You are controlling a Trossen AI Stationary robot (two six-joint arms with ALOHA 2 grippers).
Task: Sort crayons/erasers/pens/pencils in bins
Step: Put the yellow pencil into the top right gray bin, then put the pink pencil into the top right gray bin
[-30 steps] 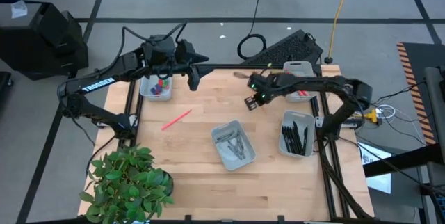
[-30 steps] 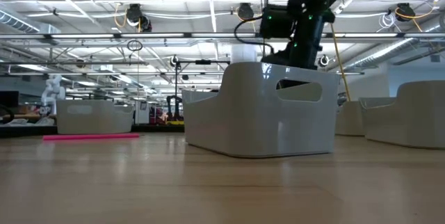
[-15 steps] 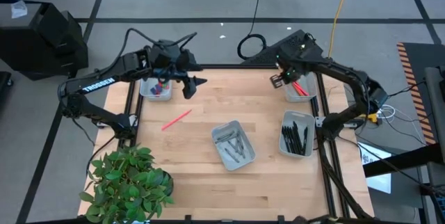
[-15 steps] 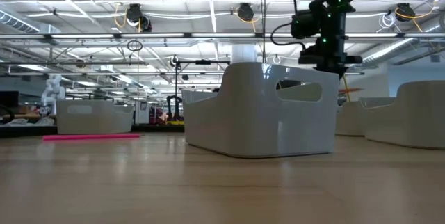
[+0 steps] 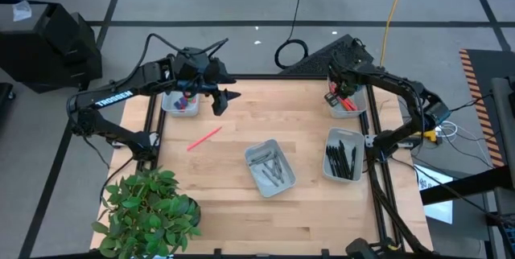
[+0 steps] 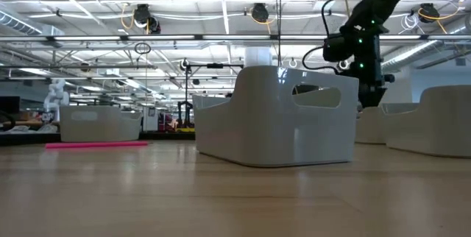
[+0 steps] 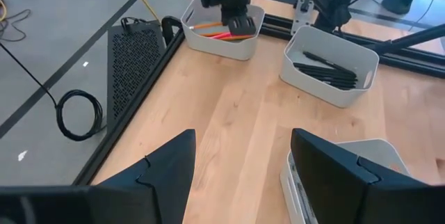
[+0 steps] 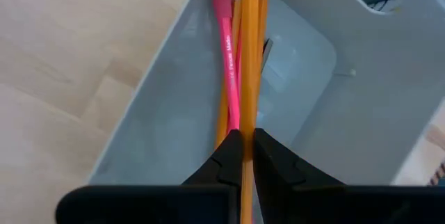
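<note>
An orange pencil (image 8: 249,57) is pinched in the right gripper (image 8: 243,156), its long axis running along the pencil bin (image 8: 174,106) directly beneath, where a pink pencil (image 8: 224,50) and at least one more orange one lie. One stray pink pencil (image 5: 204,137) lies on the table, nearer the left gripper (image 5: 223,98), whose fingers are spread. Four bins in all.

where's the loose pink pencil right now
In the high view the pink pencil lies bare on the table's left half, between the eraser bin and the crayon bin.
</note>
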